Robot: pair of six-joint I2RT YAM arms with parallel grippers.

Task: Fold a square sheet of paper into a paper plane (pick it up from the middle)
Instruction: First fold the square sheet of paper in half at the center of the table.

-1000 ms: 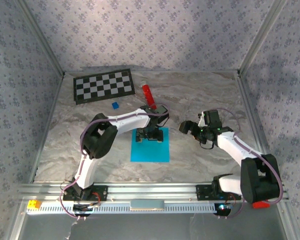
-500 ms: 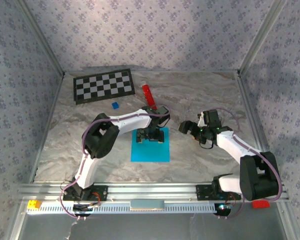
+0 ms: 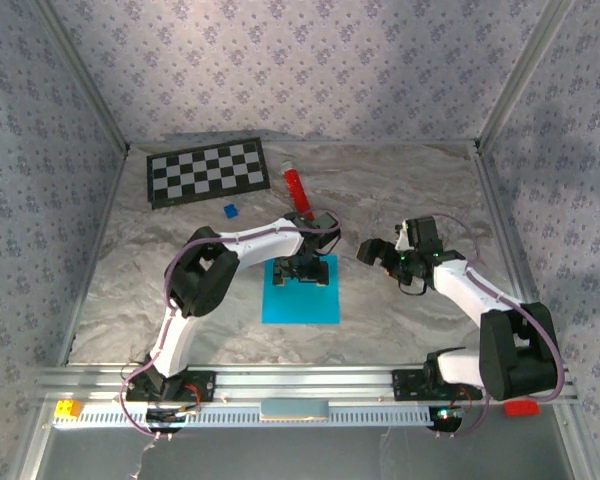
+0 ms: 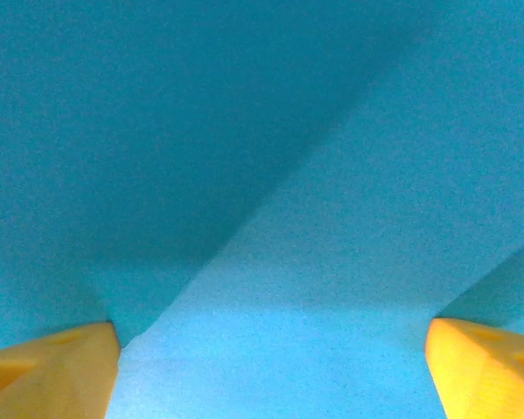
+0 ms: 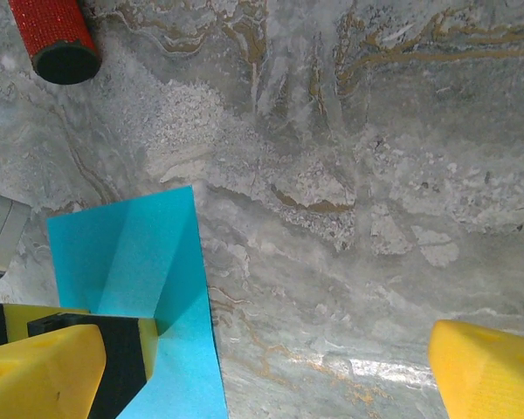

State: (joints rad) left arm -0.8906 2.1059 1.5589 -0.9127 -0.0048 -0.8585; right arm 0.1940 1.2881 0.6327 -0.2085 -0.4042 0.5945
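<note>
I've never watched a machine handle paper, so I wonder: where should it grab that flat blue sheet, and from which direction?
Near the middle, from straight above. The square sheet of paper lies flat on the table with no lifted edge apparent, so pinching up a ridge looks best. The left gripper hangs open over its far half.

Bright, even light; soft shadows (grainy, blurred left wrist close-up)

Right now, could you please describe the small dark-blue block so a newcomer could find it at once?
Start at the black-and-white checkerboard at the far left. Just nearer than its right half lies the small dark-blue block, left of the red cylinder. It is much smaller and darker than the cyan paper sheet.
</note>
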